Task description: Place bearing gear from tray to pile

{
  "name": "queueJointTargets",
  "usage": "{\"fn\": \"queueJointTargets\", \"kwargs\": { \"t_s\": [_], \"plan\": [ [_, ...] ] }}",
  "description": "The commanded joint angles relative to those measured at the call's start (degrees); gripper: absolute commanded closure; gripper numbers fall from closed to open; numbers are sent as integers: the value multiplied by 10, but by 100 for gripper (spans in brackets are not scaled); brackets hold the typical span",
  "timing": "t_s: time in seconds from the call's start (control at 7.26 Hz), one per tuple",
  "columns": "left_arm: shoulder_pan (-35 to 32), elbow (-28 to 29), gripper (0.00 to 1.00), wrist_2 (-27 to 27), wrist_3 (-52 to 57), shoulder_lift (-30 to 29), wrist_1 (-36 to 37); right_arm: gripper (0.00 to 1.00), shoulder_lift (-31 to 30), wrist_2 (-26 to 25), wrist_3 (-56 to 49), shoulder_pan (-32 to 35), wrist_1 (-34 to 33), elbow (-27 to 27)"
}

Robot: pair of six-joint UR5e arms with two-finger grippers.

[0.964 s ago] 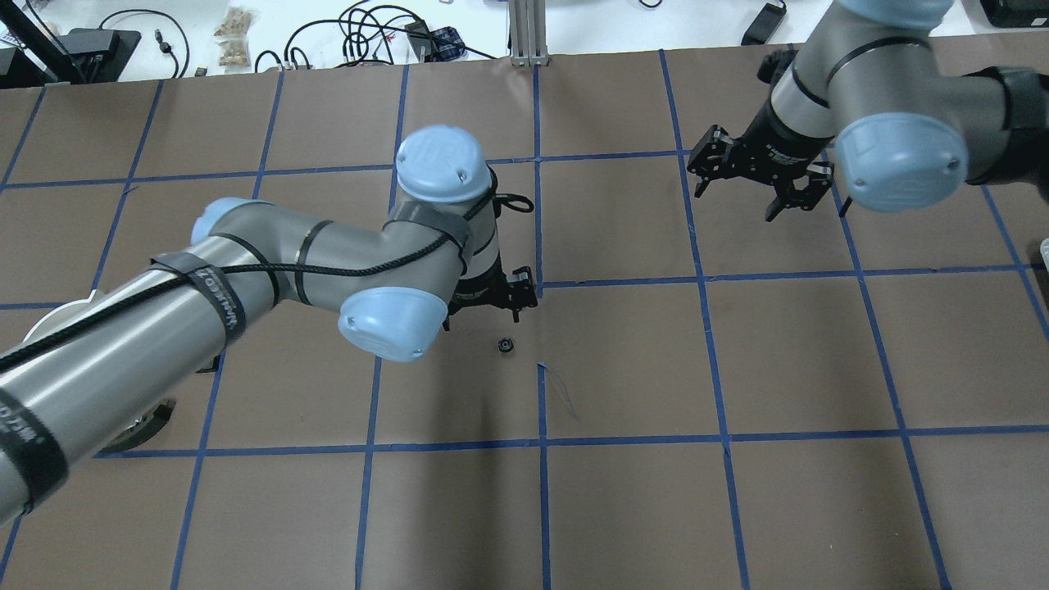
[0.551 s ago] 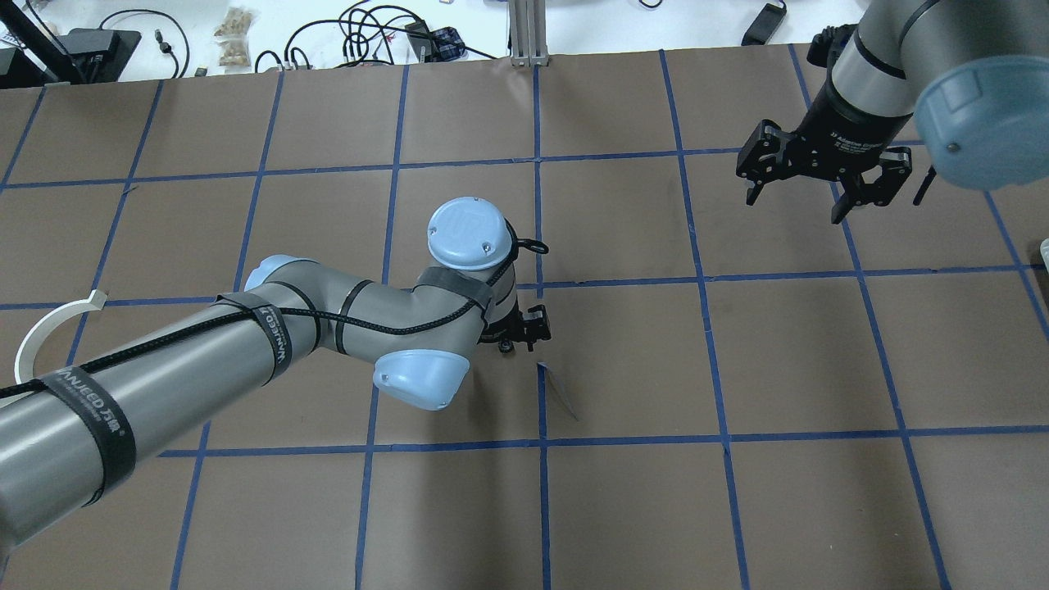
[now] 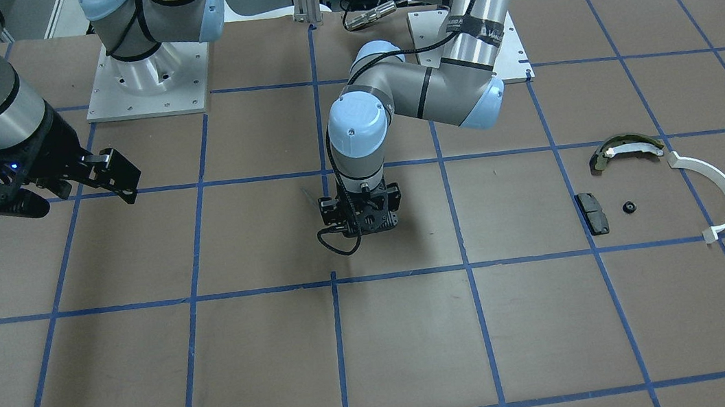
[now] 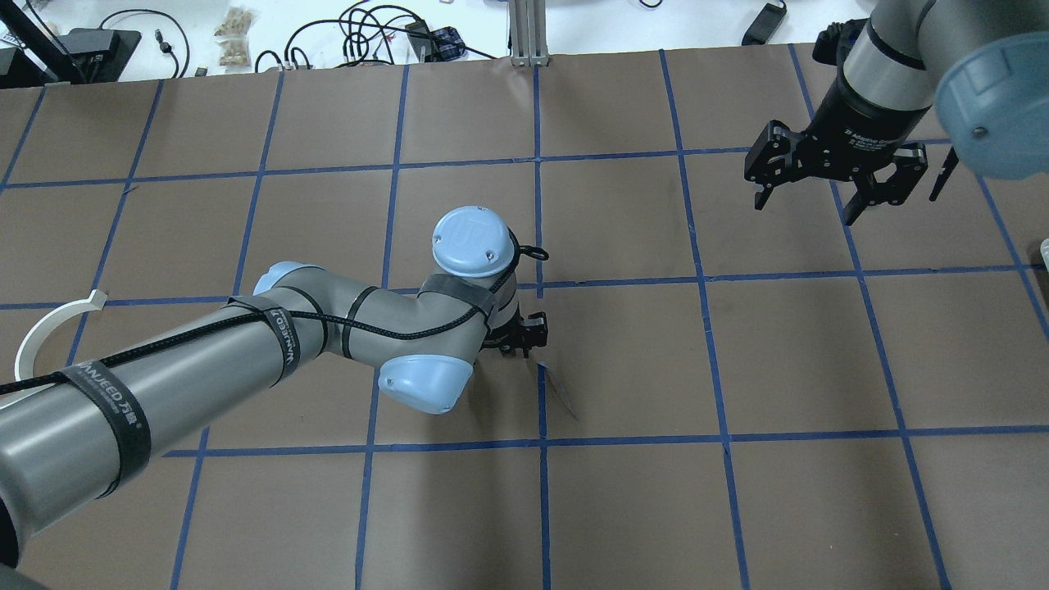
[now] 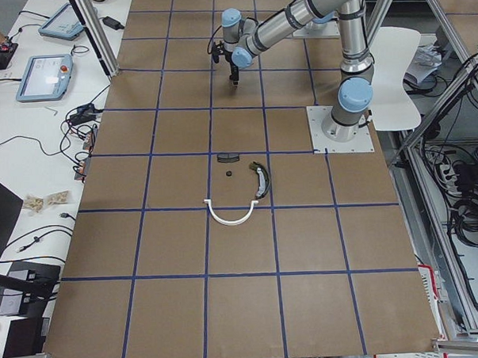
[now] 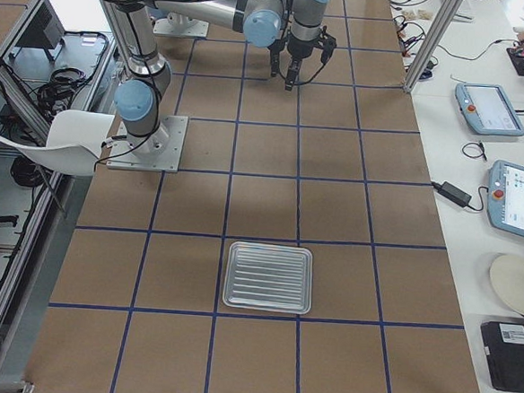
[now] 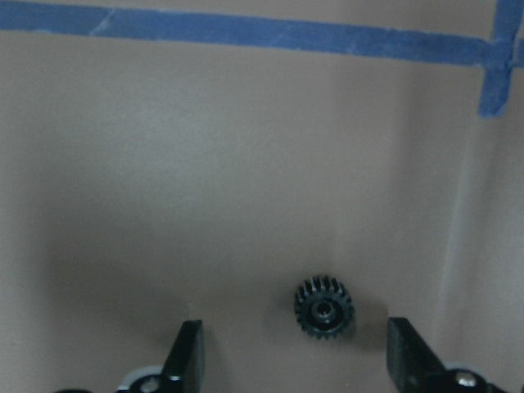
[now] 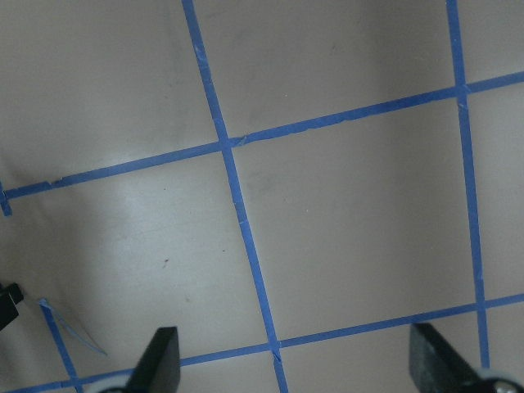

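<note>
The bearing gear (image 7: 324, 307), small, black and toothed, lies on the brown table between the open fingers of my left gripper (image 7: 299, 348). The left gripper (image 4: 518, 346) points straight down near the table's centre and hides the gear in the overhead view. It also hides the gear in the front view (image 3: 363, 225). The pile lies on my left side: an olive-and-white brake shoe (image 3: 625, 149), a white half-ring arc (image 3: 713, 188), a black pad (image 3: 592, 212) and another small black gear (image 3: 629, 207). My right gripper (image 4: 807, 205) hangs open and empty above the table on the right.
A ribbed metal tray (image 6: 269, 277) stands on my right side of the table; nothing shows in it. The white arc's end (image 4: 49, 324) shows past my left arm. Cables and tablets lie on the bench beyond the table's far edge.
My left gripper has moved over the gear and come down around it, hiding it in the overhead view. My right arm has swung right and back, away from the centre.
</note>
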Motion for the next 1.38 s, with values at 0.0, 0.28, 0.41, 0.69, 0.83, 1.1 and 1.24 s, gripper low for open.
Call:
{"fn": "queueJointTargets", "kwargs": {
  "t_s": [0.0, 0.28, 0.41, 0.69, 0.83, 1.1, 1.24],
  "plan": [
    [0, 1, 30, 0, 0, -9, 31, 0, -7, 2, -2, 5, 13, -3],
    [0, 1, 34, 0, 1, -11, 47, 0, -25, 0, -9, 13, 14, -1],
    [0, 1, 63, 1, 2, -11, 47, 0, -25, -9, -10, 13, 12, -1],
    [0, -2, 85, 5, 6, -10, 44, 0, -32, -2, -2, 14, 7, -2],
    [0, -3, 88, 6, 7, -5, 43, 0, -39, 0, -1, 17, 14, 1],
    [7, 8, 91, 8, 18, 15, 28, 0, -42, -7, -1, 41, 14, -1],
    [21, 27, 91, 28, 43, 25, -5, 0, -41, -4, 0, 61, 13, 1]
  ]
}}
